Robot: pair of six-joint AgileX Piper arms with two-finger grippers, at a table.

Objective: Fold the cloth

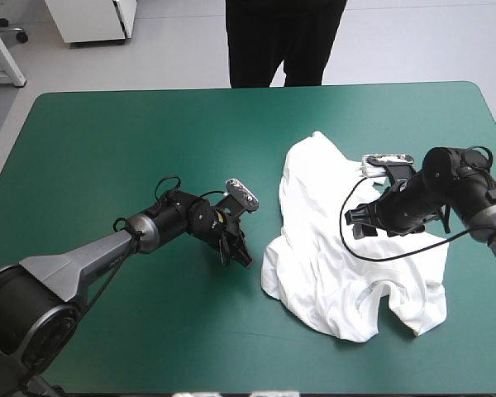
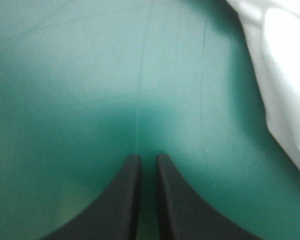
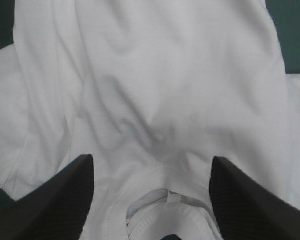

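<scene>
**Collar grasp pending**

T-shirt (image 1: pixel 331 273) is seen crumpled on the table's right half; right gripper (image 3: pixel 151 159) is spread apart over the collar (image 3: pixel 165 200); left gripper (image 2: pixel 148 157), fingers together, is held over bare teal-green cover (image 1: pixel 149 141) beside the T-shirt; the collar is probably best pinched squarely, one layer only.

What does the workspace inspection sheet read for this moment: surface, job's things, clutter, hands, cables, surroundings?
Surface: teal-green cover, lying flat.
Job's things: white T-shirt, crumpled and only partly spread on the cover's right half, not folded.
Clutter: nothing seen.
Hands: left hand shut and empty, low over the cover beside the T-shirt's edge, apart from it; right hand open, over the T-shirt with the collar between its fingers.
Cables: nothing seen beyond the robot's own.
Surroundings: a person in dark trousers just beyond the table's far edge; a white cabinet and a chair base behind.
</scene>
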